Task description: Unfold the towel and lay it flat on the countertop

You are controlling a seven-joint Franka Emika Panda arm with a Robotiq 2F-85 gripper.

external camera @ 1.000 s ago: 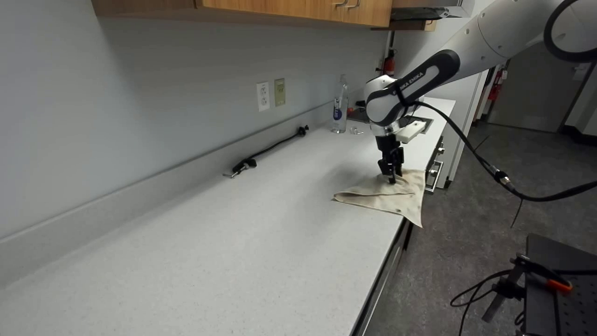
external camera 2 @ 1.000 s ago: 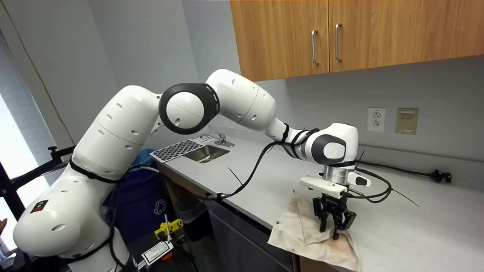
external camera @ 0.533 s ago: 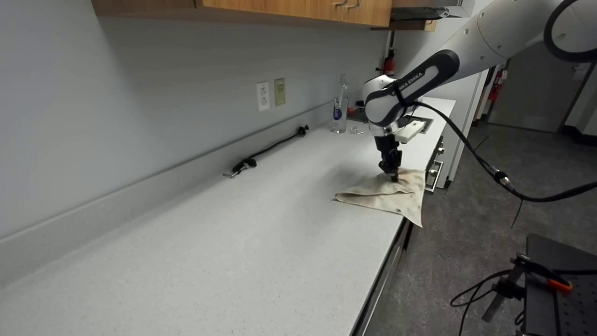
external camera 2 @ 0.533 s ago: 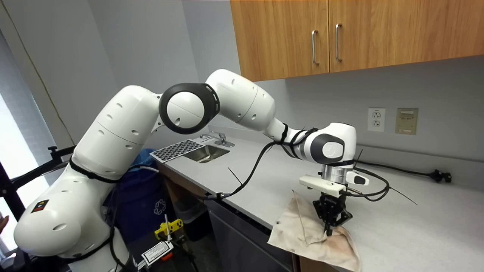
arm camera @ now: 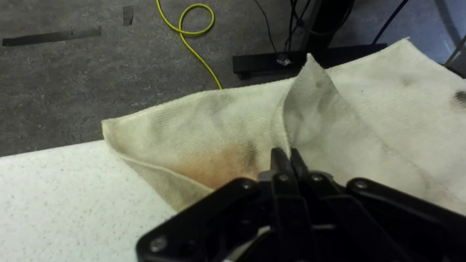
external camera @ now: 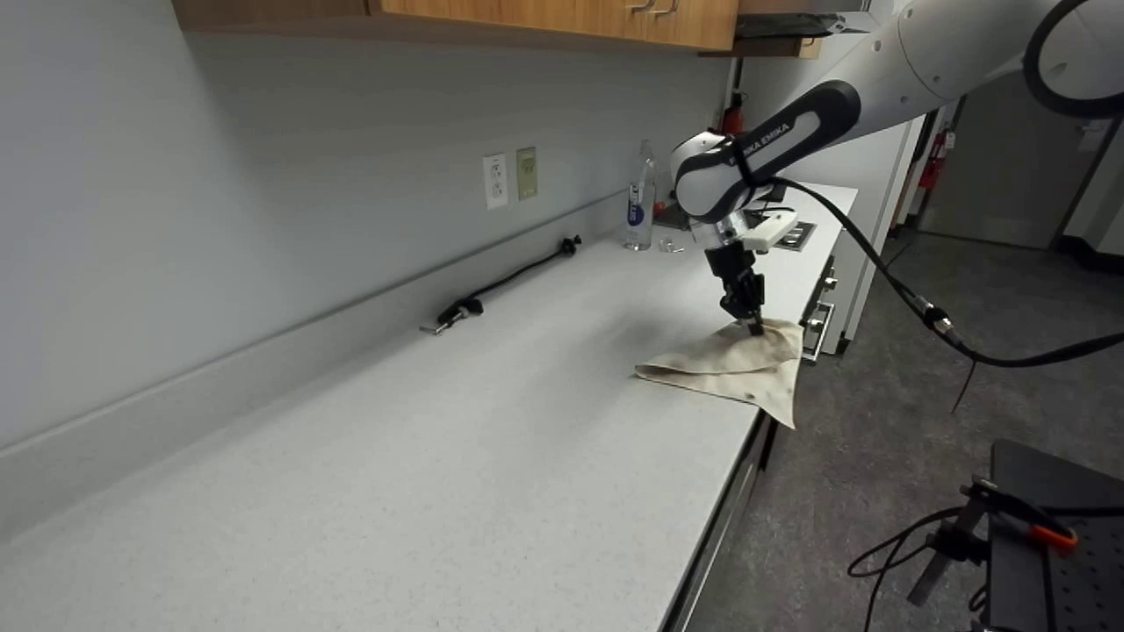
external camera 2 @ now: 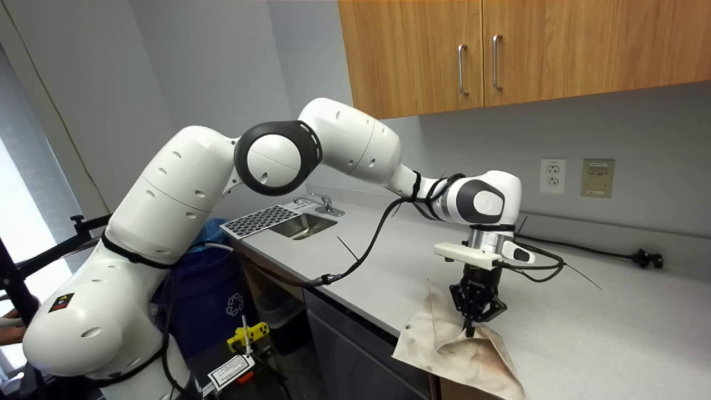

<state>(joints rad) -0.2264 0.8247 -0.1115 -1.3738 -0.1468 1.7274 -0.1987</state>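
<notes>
Wooden cupboards (external camera 2: 527,50) hang on a grey wall (external camera: 351,193) above the back edge of the bench (external camera: 421,474). Past its front edge, a mottled dark grey floor (external camera: 843,491) runs to a grey door (external camera: 1019,184). In an exterior view, a tall panel (external camera 2: 25,203) glows white lower down.

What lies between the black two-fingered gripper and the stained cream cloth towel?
Nothing: the wrist view shows the black two-fingered gripper pinching a fold of the cream cloth towel directly.
</notes>
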